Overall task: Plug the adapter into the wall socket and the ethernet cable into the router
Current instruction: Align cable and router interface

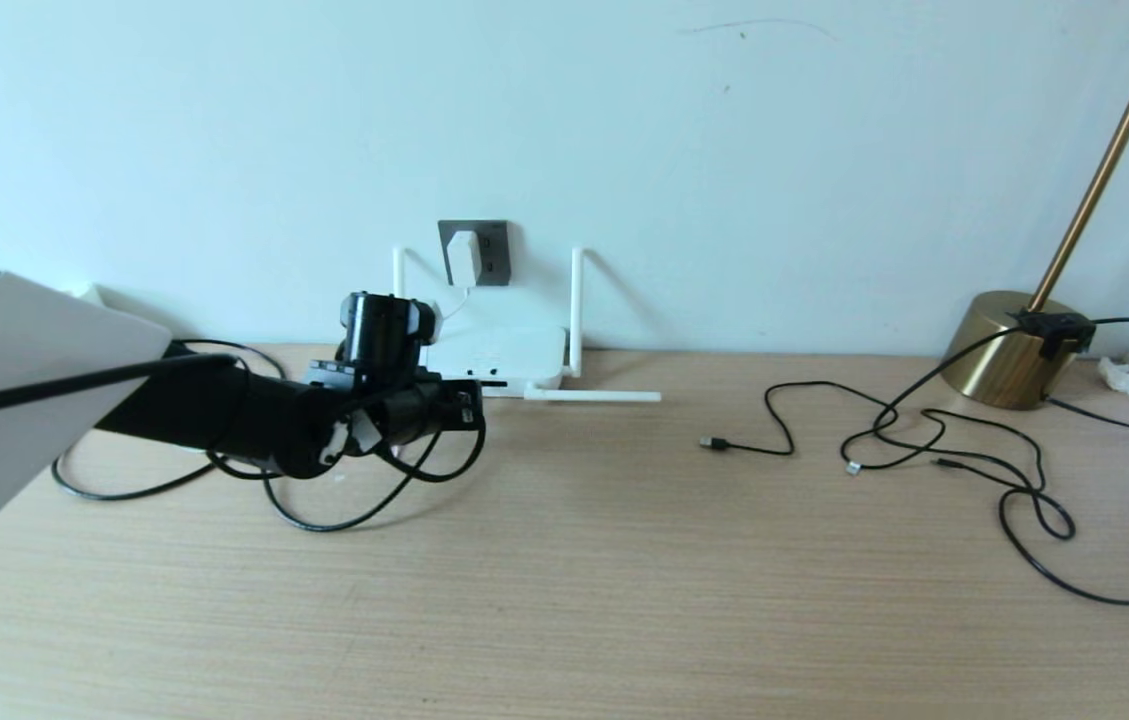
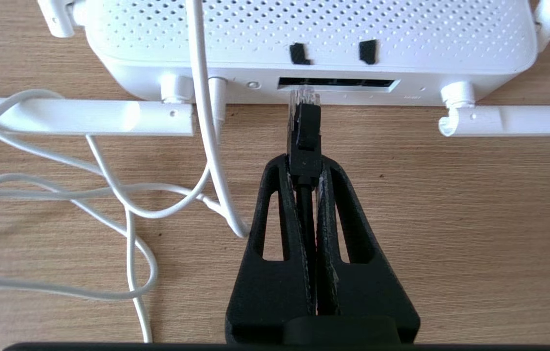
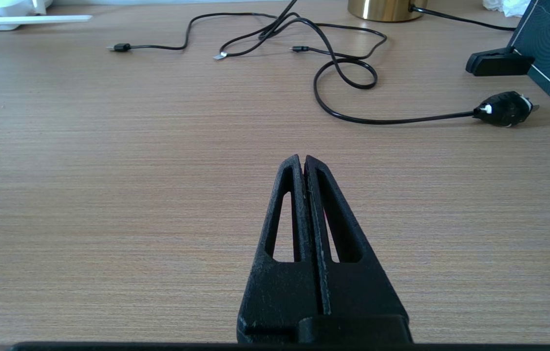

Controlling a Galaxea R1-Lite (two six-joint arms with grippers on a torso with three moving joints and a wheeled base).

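The white router (image 1: 499, 352) lies by the wall under the dark grey wall socket (image 1: 490, 250). The white adapter (image 1: 464, 258) sits plugged into that socket. My left gripper (image 2: 305, 163) is shut on the black plug of the ethernet cable (image 2: 305, 129), level with the router's (image 2: 304, 29) face. The plug's clear tip reaches the left end of the dark port slot (image 2: 348, 84); how deep it sits I cannot tell. In the head view the left gripper (image 1: 469, 405) is right before the router, and the ethernet cable (image 1: 344, 520) loops under the arm. My right gripper (image 3: 303, 158) hangs shut and empty above bare table.
Two router antennas (image 2: 513, 121) lie flat on the table on both sides of the plug. The adapter's thin white cord (image 2: 123, 204) coils beside the left gripper. Thin black USB cables (image 1: 924, 440) sprawl at the right, near a brass lamp base (image 1: 999, 350).
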